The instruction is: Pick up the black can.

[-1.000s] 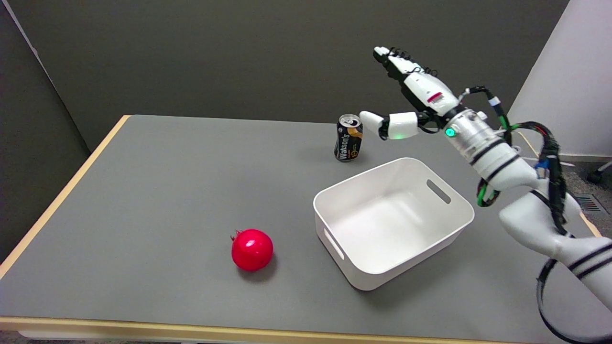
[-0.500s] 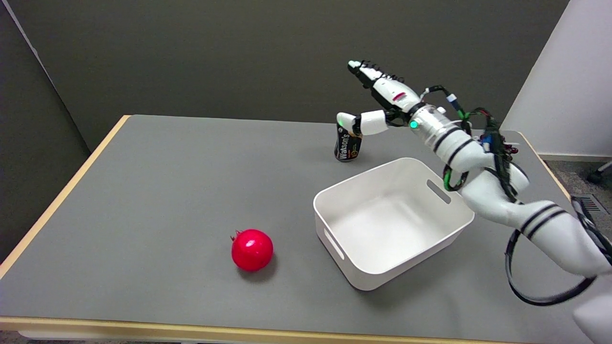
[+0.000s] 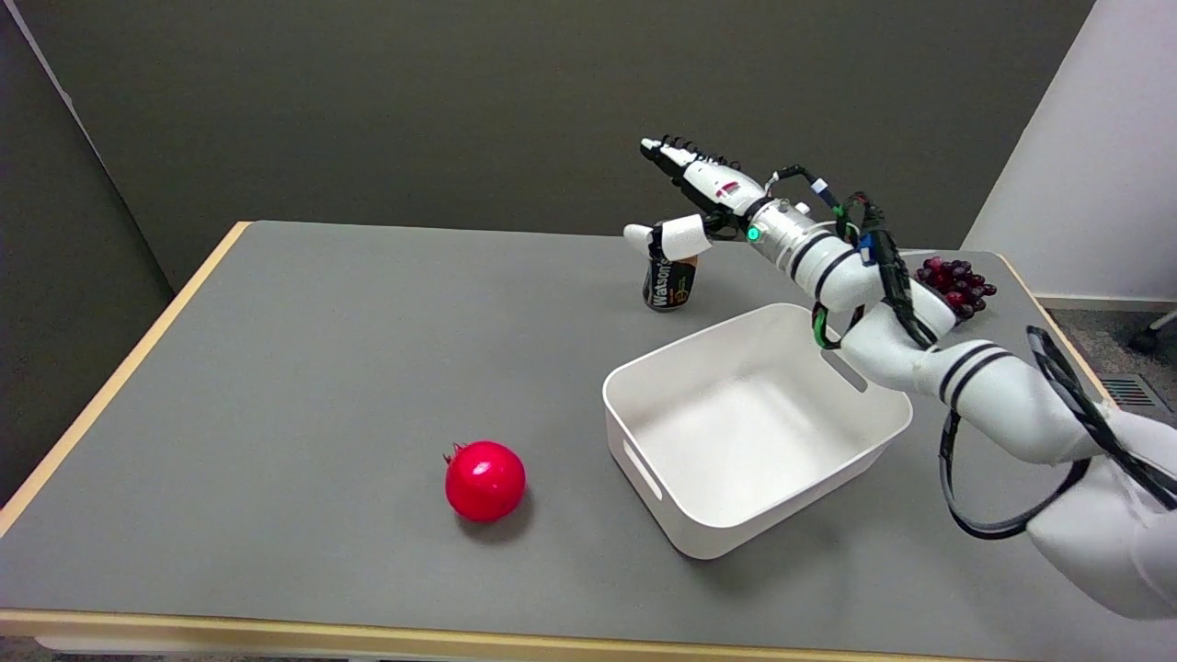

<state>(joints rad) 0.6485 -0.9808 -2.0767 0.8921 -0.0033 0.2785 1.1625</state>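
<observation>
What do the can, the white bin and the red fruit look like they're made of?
The black can looks like thin printed metal: glossy black side with white lettering. The white bin appears to be moulded plastic, smooth and slightly shiny, with cut-out handle slots. The red fruit has a shiny skin with bright highlights and a small crown, like a pomegranate; real or plastic, I cannot tell.

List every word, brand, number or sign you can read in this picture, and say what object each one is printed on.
"Watson's": in white letters running up the side of the black can.
Small orange print beside it on the can: too small to read.
Red label on the back of the right hand: too small to read.
No other text is visible.
</observation>
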